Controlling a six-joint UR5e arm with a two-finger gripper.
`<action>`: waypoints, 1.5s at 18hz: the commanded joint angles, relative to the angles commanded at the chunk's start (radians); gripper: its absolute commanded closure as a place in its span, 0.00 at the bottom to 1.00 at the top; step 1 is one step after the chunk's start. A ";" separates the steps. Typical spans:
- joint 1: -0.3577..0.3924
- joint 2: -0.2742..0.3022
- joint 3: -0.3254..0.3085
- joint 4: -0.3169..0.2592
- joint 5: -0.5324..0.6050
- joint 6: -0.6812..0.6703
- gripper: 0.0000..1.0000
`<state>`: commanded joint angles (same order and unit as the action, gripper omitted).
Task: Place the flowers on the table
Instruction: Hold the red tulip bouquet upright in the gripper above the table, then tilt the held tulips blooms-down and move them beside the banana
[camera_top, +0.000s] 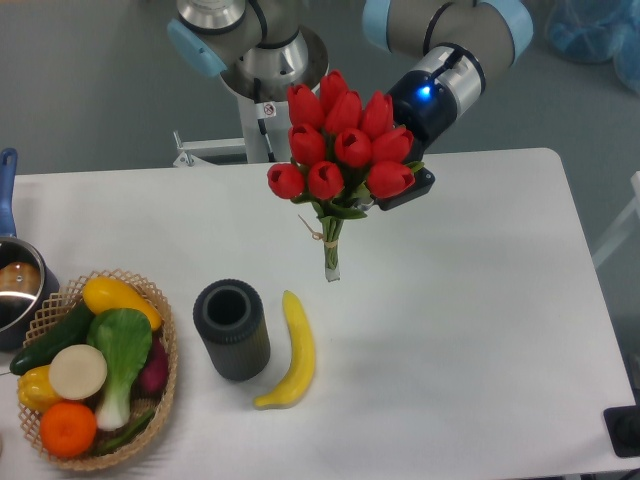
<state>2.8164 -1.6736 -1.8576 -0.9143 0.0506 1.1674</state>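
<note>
The flowers, a bunch of red tulips with green leaves and stems tied by tan string, are held upright at the back middle of the white table. My gripper sits right behind the bunch on its right side and is shut on the flowers just below the blooms. The fingers are mostly hidden by the blooms. The stem ends point down, and I cannot tell whether they touch the tabletop.
A dark grey cylindrical cup stands left of centre. A yellow banana lies beside it. A wicker basket of vegetables and fruit sits at the front left. A pot with a blue handle is at the left edge.
</note>
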 joint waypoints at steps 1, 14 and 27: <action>-0.002 0.006 -0.006 0.000 0.009 0.000 0.55; -0.002 0.015 -0.002 -0.002 0.012 -0.018 0.55; -0.046 0.011 0.070 -0.003 0.299 -0.028 0.55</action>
<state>2.7704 -1.6629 -1.7871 -0.9173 0.3493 1.1397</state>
